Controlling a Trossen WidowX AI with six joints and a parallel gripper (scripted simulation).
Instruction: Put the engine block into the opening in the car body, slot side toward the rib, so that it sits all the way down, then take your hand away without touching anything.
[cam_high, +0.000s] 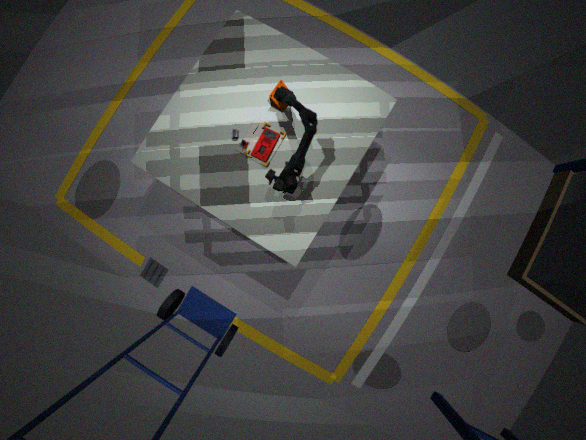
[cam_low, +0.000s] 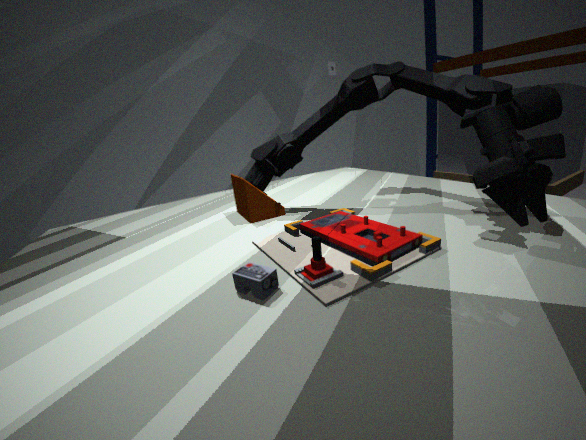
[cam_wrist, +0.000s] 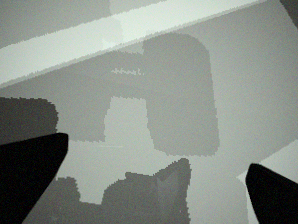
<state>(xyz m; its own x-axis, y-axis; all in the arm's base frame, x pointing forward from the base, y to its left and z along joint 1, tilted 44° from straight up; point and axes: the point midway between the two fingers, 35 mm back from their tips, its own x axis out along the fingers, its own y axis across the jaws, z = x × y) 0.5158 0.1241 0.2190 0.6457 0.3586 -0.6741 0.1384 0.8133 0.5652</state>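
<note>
The engine block, a small grey block with a red spot on top (cam_high: 235, 134) (cam_low: 255, 282), stands on the table beside the pale board. The red car body (cam_high: 270, 145) (cam_low: 345, 237) lies on the board between yellow-and-black corner pieces. Its dark square opening (cam_high: 262, 149) (cam_low: 370, 235) looks empty, with short red pegs around it. The rib inside cannot be made out. My gripper (cam_low: 534, 221) (cam_wrist: 157, 157) is open and empty. It points down above the table, on the far side of the car body from the engine block. The wrist view shows only table and shadows between the fingers.
A black post on a stepped red base (cam_high: 244, 143) (cam_low: 317, 269) stands at the pale board's (cam_low: 326, 298) near corner, between engine block and car body. A thin dark strip (cam_low: 287, 244) lies on the board. The orange wedge (cam_low: 252, 202) is at my arm's base.
</note>
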